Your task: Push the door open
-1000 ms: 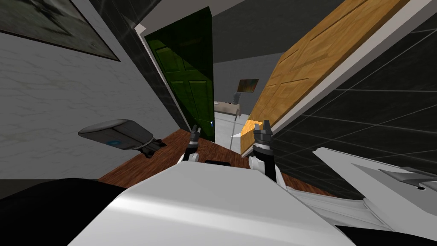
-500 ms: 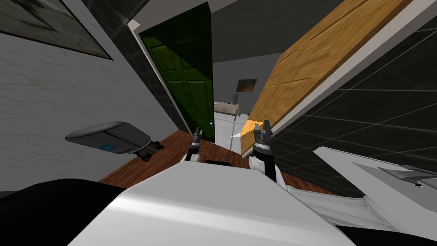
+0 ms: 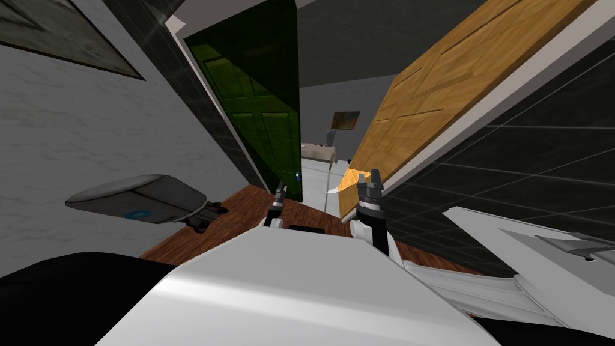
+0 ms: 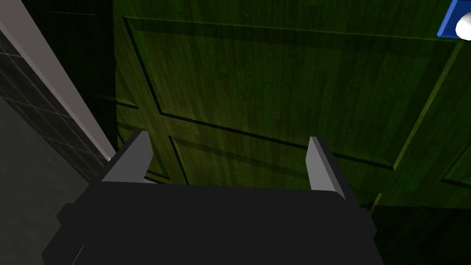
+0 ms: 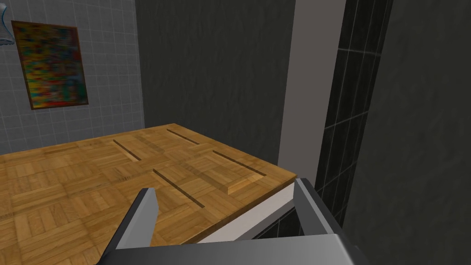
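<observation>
Doors: 2. One green door (image 3: 264, 108) right in front of the left gripper (image 3: 280, 192), one light wooden door (image 3: 432, 102) ahead of the right gripper (image 3: 369, 176). Grippers: 2, with 2 fingers (image 4: 136, 156) each, so 4 blades. Knob (image 4: 464, 27): 1, white, on 1 blue plate (image 4: 447, 23). Framed pictures: 2, far picture (image 3: 347, 119) beyond both grippers, near picture (image 3: 54, 36) off to the left gripper's side. Table (image 3: 318, 151): 1.

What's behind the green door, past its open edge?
Past its edge: a pale floor, a light table carrying a small grey object, and a framed picture on a grey wall. Whatever lies directly behind the green door panel is covered by it.
</observation>
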Robot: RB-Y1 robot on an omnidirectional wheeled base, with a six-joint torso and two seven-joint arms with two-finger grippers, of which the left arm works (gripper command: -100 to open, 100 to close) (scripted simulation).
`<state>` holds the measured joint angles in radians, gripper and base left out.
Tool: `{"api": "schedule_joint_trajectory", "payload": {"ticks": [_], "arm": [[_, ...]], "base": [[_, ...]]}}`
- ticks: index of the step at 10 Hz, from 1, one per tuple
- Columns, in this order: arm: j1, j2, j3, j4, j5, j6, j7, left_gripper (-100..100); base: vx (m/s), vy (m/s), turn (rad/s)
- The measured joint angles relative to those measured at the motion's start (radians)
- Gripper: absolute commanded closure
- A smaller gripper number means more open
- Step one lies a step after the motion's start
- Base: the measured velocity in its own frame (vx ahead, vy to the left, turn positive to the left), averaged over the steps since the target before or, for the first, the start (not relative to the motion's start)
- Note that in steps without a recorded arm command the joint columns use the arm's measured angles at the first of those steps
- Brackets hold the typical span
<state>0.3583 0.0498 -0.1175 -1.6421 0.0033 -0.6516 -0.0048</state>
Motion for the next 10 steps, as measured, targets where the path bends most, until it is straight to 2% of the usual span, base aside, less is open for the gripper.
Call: {"api": "schedule_joint_trajectory", "payload": {"ticks": [3, 8, 10], "arm": [[-0.034, 0.002, -0.01, 0.111, -0.003, -0.016, 0.003, -100], [-0.055, 0.012, -0.026, 0.229, -0.005, -0.029, 0.015, -100], [-0.074, 0.006, -0.033, 0.29, -0.008, -0.039, 0.014, -100]], "base": [[0.087, 0.081, -0.078], [0.05, 0.055, -0.045], [0.074, 0.079, -0.071]]}}
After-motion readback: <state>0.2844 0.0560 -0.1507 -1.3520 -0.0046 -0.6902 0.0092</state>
